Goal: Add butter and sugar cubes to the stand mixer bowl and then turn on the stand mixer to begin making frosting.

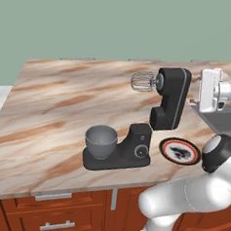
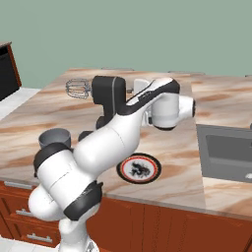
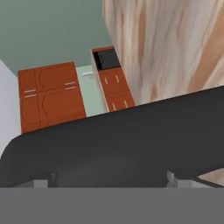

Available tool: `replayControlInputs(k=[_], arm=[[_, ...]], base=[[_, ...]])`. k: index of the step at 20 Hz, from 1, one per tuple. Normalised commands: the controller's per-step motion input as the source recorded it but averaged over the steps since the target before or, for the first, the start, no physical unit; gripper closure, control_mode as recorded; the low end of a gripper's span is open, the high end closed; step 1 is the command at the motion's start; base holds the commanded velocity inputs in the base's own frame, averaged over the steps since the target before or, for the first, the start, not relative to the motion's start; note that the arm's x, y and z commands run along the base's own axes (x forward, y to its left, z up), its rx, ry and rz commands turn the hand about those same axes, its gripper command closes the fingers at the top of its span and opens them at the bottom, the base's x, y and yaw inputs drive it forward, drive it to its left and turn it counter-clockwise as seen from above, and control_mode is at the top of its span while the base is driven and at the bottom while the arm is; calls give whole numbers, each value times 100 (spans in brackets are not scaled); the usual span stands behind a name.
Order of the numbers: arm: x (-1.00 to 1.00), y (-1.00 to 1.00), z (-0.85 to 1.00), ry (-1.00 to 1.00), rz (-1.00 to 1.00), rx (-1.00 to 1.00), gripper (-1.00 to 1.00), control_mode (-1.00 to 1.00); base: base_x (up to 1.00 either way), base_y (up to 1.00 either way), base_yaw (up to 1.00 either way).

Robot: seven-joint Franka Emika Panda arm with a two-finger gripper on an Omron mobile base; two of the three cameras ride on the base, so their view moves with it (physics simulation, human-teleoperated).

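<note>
The stand mixer (image 1: 135,133) stood near the front edge of the marble table (image 1: 50,98), its boxy head (image 1: 171,97) tilted up and back so that the wire whisk (image 1: 142,82) hung clear above the table. The stand mixer bowl (image 1: 101,141) sat on the mixer's flat base, left of the column with its round dial (image 1: 142,151); something pale yellowish showed inside the bowl, though whether that was butter could not be told. A dark plate with a red rim (image 1: 180,151) lay just to the right of the base. The pincer (image 3: 109,179) hovered close against the raised head, fingertips (image 3: 41,183) spread wide, gripping nothing. The step in hand was probably bringing the head down. To do it well, the fingers should press on the top of the head, push steadily toward the bowl, and keep clear of the whisk.
</note>
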Motion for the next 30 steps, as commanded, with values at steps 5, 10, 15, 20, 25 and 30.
replayControlInputs(k=[5,10,15,20,25,30], arm=[[15,49,0,2,0,0,-100,-100],[7,65,0,2,0,0,-100,-100],[-1,84,0,2,0,-8,-100,-100],[0,99,0,11,0,-29,-100,-100],[0,100,-9,23,0,-45,-100,-100],[0,100,-40,43,0,-47,-100,-100]], base=[[0,0,0],[0,0,0],[0,0,0],[0,0,0],[0,0,0],[0,0,0]])
